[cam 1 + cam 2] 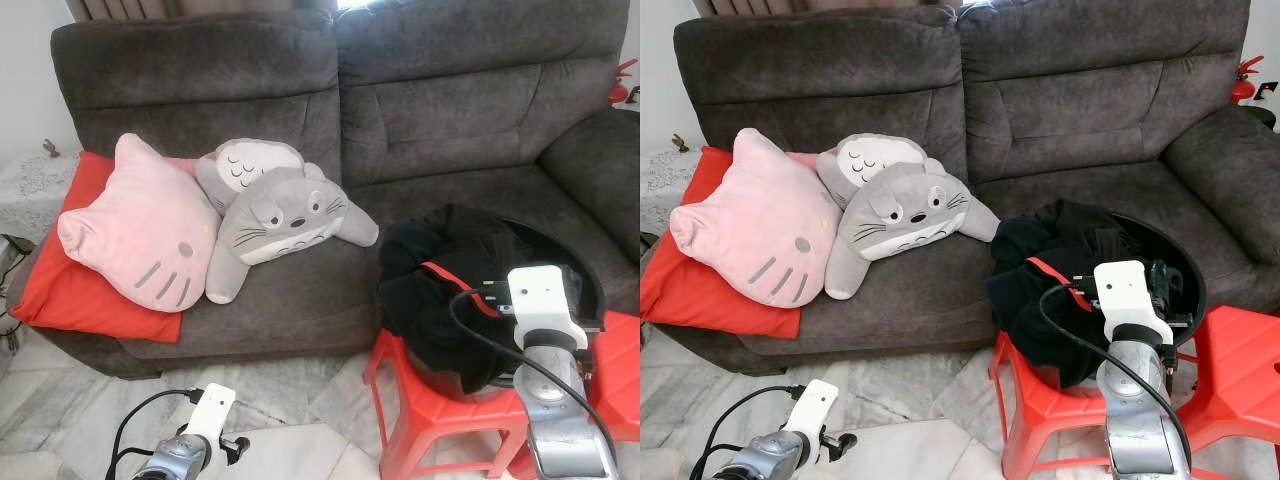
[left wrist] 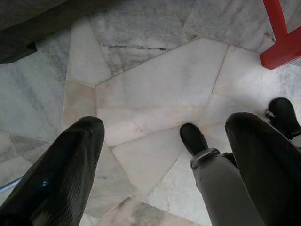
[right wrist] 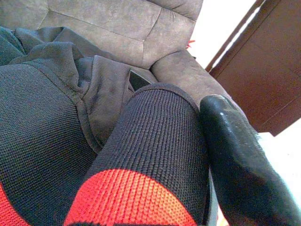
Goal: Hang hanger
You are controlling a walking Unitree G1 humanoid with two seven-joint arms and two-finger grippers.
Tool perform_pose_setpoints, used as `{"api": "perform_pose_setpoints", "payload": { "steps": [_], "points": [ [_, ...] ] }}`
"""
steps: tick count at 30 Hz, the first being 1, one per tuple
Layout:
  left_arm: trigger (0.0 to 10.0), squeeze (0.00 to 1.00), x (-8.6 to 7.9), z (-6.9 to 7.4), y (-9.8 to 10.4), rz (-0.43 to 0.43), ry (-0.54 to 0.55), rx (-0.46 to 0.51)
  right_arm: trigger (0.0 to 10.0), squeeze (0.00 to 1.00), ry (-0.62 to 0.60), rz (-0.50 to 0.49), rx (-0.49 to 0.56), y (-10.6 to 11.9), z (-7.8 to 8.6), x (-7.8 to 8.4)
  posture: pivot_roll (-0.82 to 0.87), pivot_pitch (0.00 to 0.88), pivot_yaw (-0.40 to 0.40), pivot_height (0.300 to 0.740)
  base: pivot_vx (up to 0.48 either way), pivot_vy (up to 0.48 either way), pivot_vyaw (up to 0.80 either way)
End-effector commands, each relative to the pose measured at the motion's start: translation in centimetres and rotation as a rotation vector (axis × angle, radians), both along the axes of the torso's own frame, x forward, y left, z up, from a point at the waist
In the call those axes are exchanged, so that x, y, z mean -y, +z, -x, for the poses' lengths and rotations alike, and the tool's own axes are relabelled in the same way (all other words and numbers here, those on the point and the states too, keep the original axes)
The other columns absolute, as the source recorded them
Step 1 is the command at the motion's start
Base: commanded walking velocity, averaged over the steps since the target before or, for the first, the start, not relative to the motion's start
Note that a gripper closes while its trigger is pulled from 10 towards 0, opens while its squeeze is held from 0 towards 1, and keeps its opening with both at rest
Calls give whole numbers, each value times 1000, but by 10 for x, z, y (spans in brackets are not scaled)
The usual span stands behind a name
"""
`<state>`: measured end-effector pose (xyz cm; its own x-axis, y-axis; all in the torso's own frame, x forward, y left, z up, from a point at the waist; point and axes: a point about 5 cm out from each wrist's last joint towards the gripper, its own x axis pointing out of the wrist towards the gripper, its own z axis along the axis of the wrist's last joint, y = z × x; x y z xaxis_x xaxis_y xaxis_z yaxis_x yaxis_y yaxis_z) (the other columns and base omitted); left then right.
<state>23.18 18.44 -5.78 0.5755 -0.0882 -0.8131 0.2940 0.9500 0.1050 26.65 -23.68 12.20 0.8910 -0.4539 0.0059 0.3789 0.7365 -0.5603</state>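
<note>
Left eye view: dark grey sofa (image 1: 440, 110) across the frame. On its seat, a pink cat-face cushion (image 1: 140, 225) lying on a red cushion (image 1: 75, 275), with a grey Totoro plush (image 1: 285, 220) just beside it. A red plastic stool (image 1: 420, 400) stands on the marble floor (image 1: 290, 400) in front of the sofa and carries a black round basket (image 1: 575, 270) stuffed with black clothes (image 1: 440, 270); a red strip shows in the pile. Right arm (image 1: 545, 350) is raised at the basket, its wrist over the near rim. Left arm (image 1: 190, 445) hangs low over the floor. Can't pick out a hanger.

Right eye view: same scene. A second red stool (image 1: 1240, 350) stands just beside the first.

Left wrist view: left gripper (image 2: 160, 165) points down at the marble floor, fingers spread wide, nothing between them. A red stool leg sits near the frame corner.

Right wrist view: right gripper's one visible finger (image 3: 244, 160) presses against a black knit garment with a red band (image 3: 146, 160). Second finger hidden, so can't tell whether it's clamped. Grey fabric (image 3: 94, 80) bunched behind, sofa arm beyond.
</note>
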Motion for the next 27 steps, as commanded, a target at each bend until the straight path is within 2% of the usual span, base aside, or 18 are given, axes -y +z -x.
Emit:
{"api": "perform_pose_setpoints", "payload": {
  "steps": [1, 13, 19, 20, 22, 23, 24, 25, 27],
  "points": [
    [10000, 0, -8, 3, -1, -28, -4, -14, 0, 0, 9, -10, -5, -1, -2, -1, -226, 0, 79, 740, 0, 0, 0],
    [10000, 0, -7, 3, -1, -30, -5, -14, 0, 0, -7, -8, 56, 9, -6, 2, -225, 0, 74, 740, 0, 0, 0],
    [10000, 0, -7, 4, -1, -20, 6, -4, 0, 0, 19, -34, 204, 33, -8, -5, -224, 0, 72, 740, 0, 0, 0],
    [10000, 0, -7, 4, -1, -20, 6, -4, 0, 0, 19, -34, 204, 33, -8, -5, -224, 0, 72, 740, 0, 0, 0],
    [10000, 0, -7, 4, -1, -18, 19, 5, 0, 0, 59, -59, 237, 36, -9, -11, -226, 0, 73, 740, 0, 0, 0],
    [10000, 0, -7, 4, -1, -20, 19, 9, 0, 0, 75, -120, 225, 28, -10, -14, -226, 0, 73, 740, 0, 0, 0],
    [10000, 0, -7, 4, -1, -20, 19, 9, 0, 0, 76, -136, 221, 26, -10, -15, -226, 0, 73, 740, 0, 0, 0],
    [10000, 0, -8, 3, -1, -26, 15, 16, 10000, 0, 39, -203, 188, 12, -9, -11, -228, 0, 75, 740, 0, 0, 0],
    [10000, 0, -8, 3, -1, -28, 18, 25, 10000, 0, -3, -296, 136, -9, -10, -8, -228, 0, 75, 740, 0, 0, 0]
  ]
}}
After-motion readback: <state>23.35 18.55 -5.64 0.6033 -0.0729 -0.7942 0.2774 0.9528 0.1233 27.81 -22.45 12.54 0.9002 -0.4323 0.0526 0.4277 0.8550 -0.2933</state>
